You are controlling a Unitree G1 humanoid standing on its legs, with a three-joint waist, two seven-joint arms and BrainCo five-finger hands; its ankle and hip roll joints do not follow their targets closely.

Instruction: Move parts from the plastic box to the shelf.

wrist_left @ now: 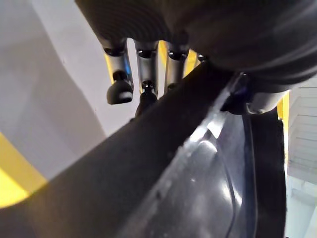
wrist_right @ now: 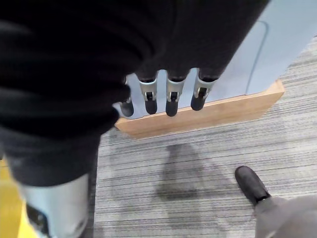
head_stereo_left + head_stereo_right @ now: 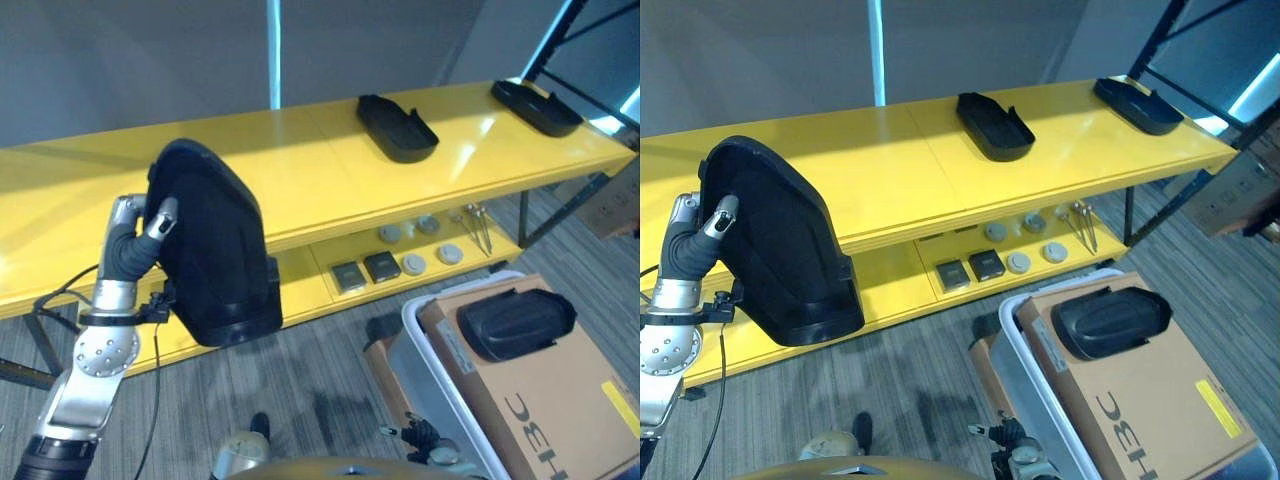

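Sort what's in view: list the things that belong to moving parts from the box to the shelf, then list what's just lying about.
Belongs to the job:
- black part gripped in the left hand
- black part on the cardboard in the plastic box
- two black parts on the shelf
- yellow shelf

Lying about:
- small round and square items on the lower shelf
- right hand, hanging idle over the floor

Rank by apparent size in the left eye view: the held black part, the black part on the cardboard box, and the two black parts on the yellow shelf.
1. Held black part, in the left hand; nearest the camera, which inflates it.
2. Part on the cardboard box.
3. Shelf parts, middle and far end: look alike, unranked.
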